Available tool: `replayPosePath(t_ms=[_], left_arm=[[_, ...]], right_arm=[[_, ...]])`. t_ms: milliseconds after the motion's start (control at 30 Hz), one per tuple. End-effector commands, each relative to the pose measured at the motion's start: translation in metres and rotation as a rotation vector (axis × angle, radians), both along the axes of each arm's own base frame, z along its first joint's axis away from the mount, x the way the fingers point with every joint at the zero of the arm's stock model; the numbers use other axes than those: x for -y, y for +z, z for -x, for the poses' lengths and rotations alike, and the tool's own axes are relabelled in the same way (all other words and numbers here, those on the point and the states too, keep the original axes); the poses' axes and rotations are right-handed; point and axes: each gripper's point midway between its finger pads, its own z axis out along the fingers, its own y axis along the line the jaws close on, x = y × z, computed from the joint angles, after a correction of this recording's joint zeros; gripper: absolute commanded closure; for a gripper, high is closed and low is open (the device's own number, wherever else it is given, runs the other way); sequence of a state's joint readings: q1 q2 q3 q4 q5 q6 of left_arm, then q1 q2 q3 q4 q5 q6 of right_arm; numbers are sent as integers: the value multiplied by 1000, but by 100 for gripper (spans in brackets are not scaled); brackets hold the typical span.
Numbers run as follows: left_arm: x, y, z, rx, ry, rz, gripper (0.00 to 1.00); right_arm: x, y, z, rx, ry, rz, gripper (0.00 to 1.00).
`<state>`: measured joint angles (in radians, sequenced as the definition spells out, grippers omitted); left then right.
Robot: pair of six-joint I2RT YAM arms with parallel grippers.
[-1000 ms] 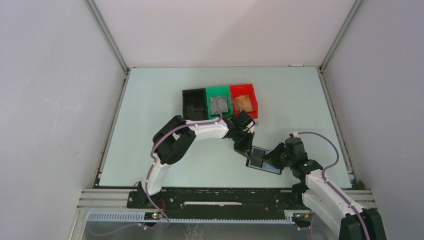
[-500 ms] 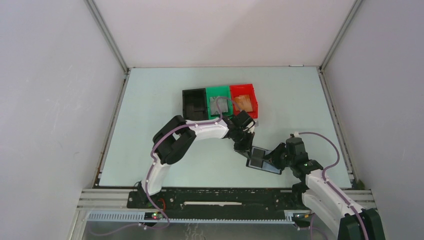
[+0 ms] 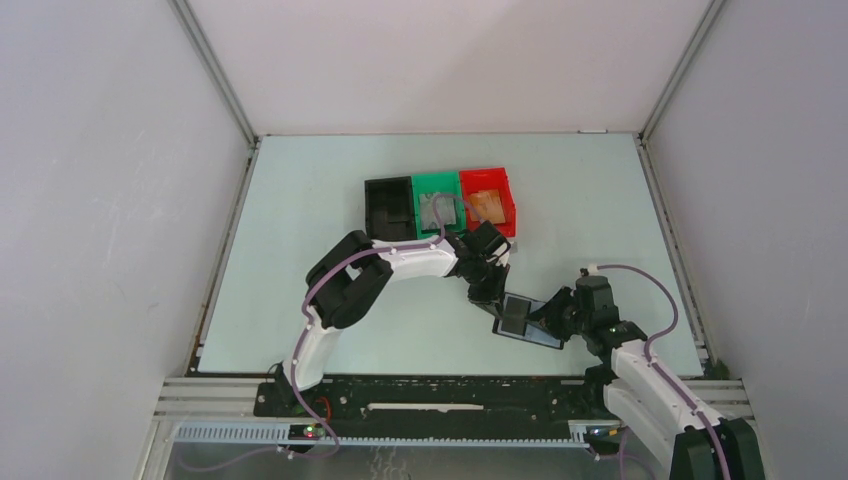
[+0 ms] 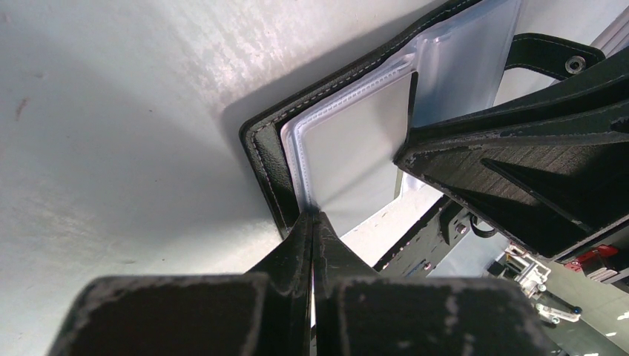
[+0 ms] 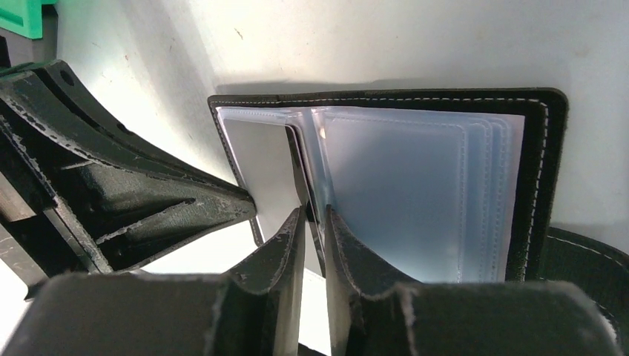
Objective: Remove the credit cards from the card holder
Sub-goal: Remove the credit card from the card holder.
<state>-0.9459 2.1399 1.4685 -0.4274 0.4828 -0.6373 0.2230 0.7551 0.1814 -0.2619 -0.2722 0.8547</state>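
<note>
The black card holder (image 3: 522,322) lies open on the table between both grippers, its clear sleeves fanned out (image 5: 415,193). My left gripper (image 3: 497,303) is shut, its fingertips (image 4: 312,216) pinching the edge of the sleeve that holds a flat grey card (image 4: 348,152), by the holder's stitched border. My right gripper (image 3: 550,318) is closing on a thin sleeve leaf near the spine (image 5: 314,215). The holder's strap tab (image 4: 549,52) shows at the far edge. Grey cards (image 3: 437,210) lie in the green bin and orange cards (image 3: 487,205) in the red bin.
Three small bins stand in a row behind the left gripper: black (image 3: 388,208), green (image 3: 432,185) and red (image 3: 485,178). The enclosure walls rise on the left, right and back. The aluminium rail (image 3: 450,410) runs along the near edge.
The right wrist has shifted very slightly. The holder and the left gripper stay where they were.
</note>
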Motion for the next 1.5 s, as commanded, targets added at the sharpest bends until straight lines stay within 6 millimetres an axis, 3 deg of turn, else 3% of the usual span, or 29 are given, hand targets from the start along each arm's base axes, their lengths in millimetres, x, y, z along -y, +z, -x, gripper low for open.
replayPosePath(t_ms=[0, 200, 333, 733, 1467], left_arm=[[2, -12, -1, 11, -15, -27, 100], [9, -3, 3, -6, -44, 23, 100], [13, 2, 7, -16, -58, 50, 100], [-3, -9, -8, -20, 40, 12, 100], [-12, -14, -14, -33, 62, 10, 100]], right_arm=[[-11, 8, -1, 47, 65, -45, 77], [-13, 7, 0, 46, 72, -56, 79], [-11, 2, 2, 25, 68, -48, 100], [11, -1, 7, 18, -14, -34, 100], [26, 1, 19, -6, -69, 4, 100]])
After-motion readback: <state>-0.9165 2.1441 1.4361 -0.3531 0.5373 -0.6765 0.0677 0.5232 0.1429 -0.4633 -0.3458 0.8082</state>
